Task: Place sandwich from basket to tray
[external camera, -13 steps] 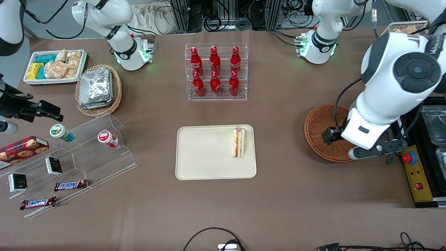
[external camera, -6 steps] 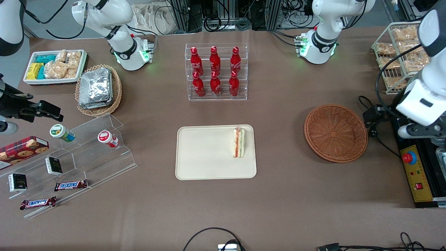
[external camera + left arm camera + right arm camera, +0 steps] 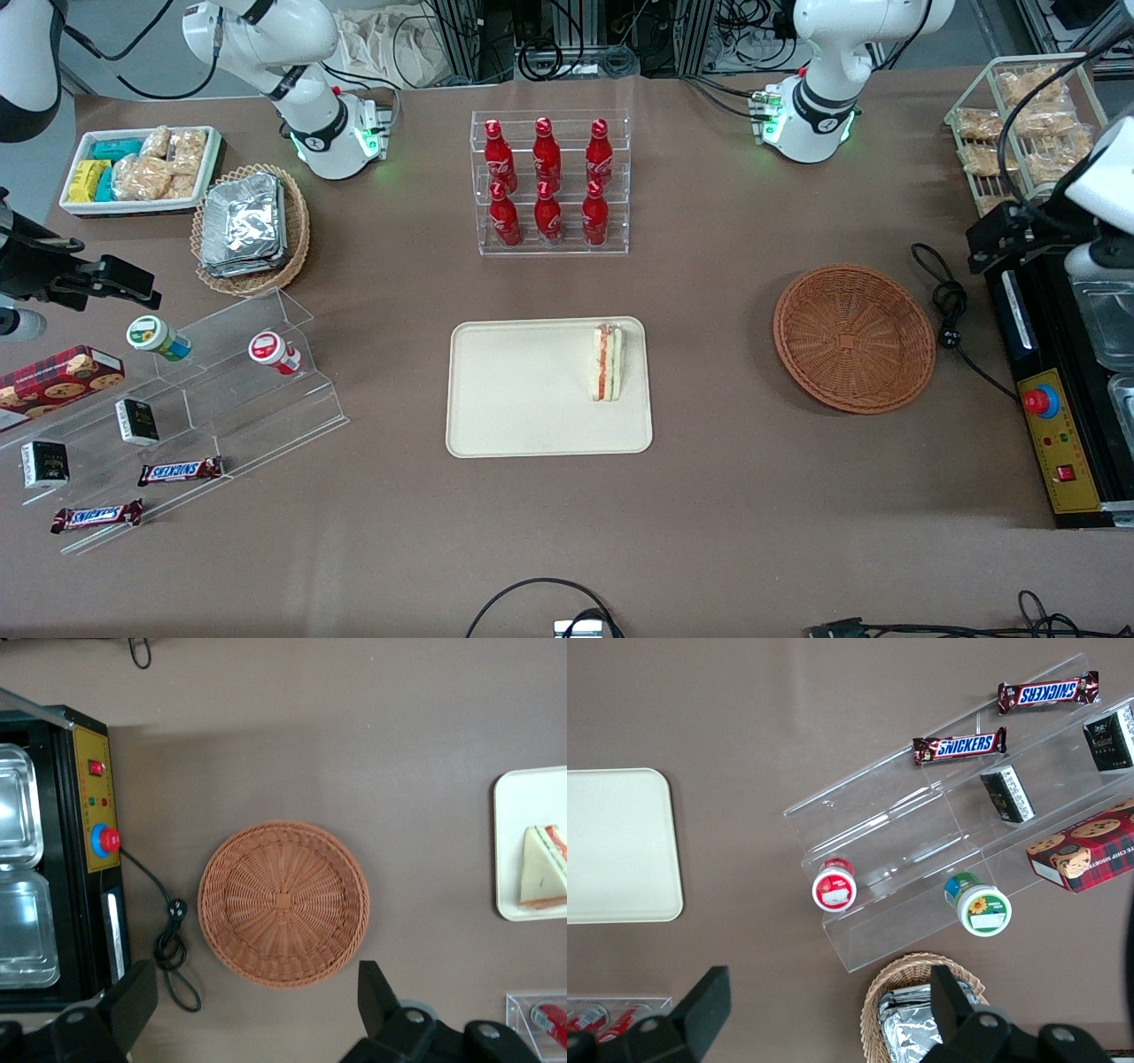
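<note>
Surface: brown matte table (image 3: 726, 496), cables and rack frames past its edge away from the front camera.
Sandwich (image 3: 607, 361): triangular white-bread wedge, red and green filling edge showing, lies on the tray at its end toward the working arm; partly cut off in the wrist view.
Tray (image 3: 523, 416): flat cream rectangle, rounded corners, low rim; only one end shows in the wrist view.
Basket (image 3: 854, 338): round reddish-brown woven wicker, nothing in it, well apart from the tray toward the working arm's end.
Gripper (image 3: 257, 1019): high above the table near the basket, fingers (image 3: 137, 992) spread wide, holding nothing; fingertips barely visible in the front view.
Control box (image 3: 1059, 443): black, yellow panel, red button, cut off at frame edge; black cord (image 3: 948, 297) coiled beside it.
Cola bottles (image 3: 547, 177): six red, in clear acrylic rack.
</note>
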